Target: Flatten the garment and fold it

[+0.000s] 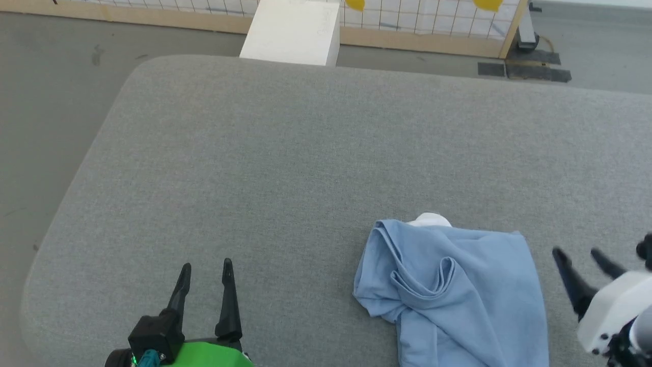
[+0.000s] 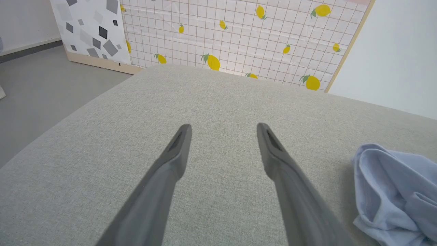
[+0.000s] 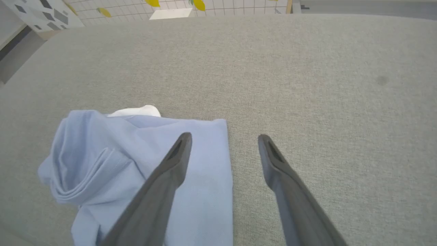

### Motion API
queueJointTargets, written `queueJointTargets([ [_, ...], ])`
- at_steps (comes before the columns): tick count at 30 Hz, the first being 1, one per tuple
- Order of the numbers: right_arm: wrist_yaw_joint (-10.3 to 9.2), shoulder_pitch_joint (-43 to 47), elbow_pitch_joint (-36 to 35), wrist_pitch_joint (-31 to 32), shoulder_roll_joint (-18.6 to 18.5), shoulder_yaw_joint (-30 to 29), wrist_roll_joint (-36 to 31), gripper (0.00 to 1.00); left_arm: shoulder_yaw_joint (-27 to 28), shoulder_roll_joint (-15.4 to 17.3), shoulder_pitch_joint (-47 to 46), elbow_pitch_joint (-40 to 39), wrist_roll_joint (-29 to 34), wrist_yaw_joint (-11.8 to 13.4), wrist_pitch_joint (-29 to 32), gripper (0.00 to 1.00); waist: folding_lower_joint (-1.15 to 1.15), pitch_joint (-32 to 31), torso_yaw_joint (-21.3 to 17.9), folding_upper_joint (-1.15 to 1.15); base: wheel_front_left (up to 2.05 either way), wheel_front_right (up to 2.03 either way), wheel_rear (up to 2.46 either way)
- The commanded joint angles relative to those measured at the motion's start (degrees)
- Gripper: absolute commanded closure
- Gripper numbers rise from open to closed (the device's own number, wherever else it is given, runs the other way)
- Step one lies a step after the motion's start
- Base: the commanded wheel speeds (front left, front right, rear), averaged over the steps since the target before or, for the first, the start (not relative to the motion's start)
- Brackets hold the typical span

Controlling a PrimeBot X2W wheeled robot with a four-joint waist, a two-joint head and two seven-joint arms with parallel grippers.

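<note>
Hovering wide open and empty, my right gripper (image 1: 577,254) sits just beside the garment (image 1: 458,290), whose straight edge lies beneath me. I'd pinch a single layer at that corner and pull outward, while my left gripper (image 1: 206,264), likewise open and empty, takes the bunched side.

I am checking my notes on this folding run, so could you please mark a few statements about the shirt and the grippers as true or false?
1. The garment lies flat and fully spread. False: it is bunched, with loose folds, on the grey cushion.
2. The left gripper is open over bare cushion, apart from the garment. True.
3. The right gripper is shut on the garment. False: it is open and holds nothing.
4. A white box stands beyond the cushion's far edge. True.
</note>
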Motion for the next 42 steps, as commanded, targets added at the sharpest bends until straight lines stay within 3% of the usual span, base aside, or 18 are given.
queueJointTargets([
  [1,-0.08,0.5,1.6,-0.6,0.5,-0.1,0.1,0.00,0.0,0.5,0.6,-0.3,0.0,0.2,0.3,0.00,0.00,0.7,0.0,0.00,0.00,0.00,0.00],
  [15,-0.08,-4.2,17.2,0.9,0.1,2.5,3.8,0.00,-0.6,1.0,-1.3,-1.0,0.3,0.5,1.0,0.00,0.00,3.7,1.6,0.00,0.00,0.00,0.00],
  [21,-0.08,-6.6,22.8,5.1,0.5,3.8,7.3,0.00,-0.9,1.1,-2.0,-0.9,0.1,0.4,1.1,0.00,0.00,4.5,2.1,0.00,0.00,0.00,0.00],
  [22,-0.08,-6.6,23.0,6.2,0.2,4.4,7.8,0.06,-1.0,1.1,-2.2,-0.9,0.1,0.4,1.2,0.00,0.00,4.6,2.1,0.00,0.00,0.00,0.00],
  [23,-0.08,-6.7,23.0,7.0,0.0,4.6,8.5,0.82,-1.1,1.2,-2.4,-0.9,0.2,0.3,1.2,0.00,0.00,4.8,2.1,0.00,0.00,0.00,0.00],
  [24,-0.08,-6.8,23.0,7.4,-0.2,4.4,9.1,1.00,-1.2,1.2,-2.5,-0.9,0.2,0.3,1.3,0.00,0.00,4.9,2.1,0.00,0.00,0.00,0.00],
  [38,-0.08,-7.9,13.9,3.2,-4.8,5.0,7.7,1.00,-2.2,0.7,-4.5,-2.5,1.3,1.2,1.1,0.00,0.00,5.4,-1.0,0.00,0.00,0.00,0.00],
  [40,-0.08,-13.0,13.5,1.4,-9.9,7.2,3.9,1.00,-2.6,1.2,-5.6,-3.6,1.6,1.3,1.9,0.00,0.00,4.3,-6.3,0.00,0.00,0.00,0.00],
  [42,-0.08,-14.6,14.1,1.5,-10.6,7.4,3.9,1.00,-2.7,1.4,-6.0,-3.7,1.7,1.2,2.2,0.00,0.00,4.2,-7.7,0.00,0.00,0.00,0.00],
])
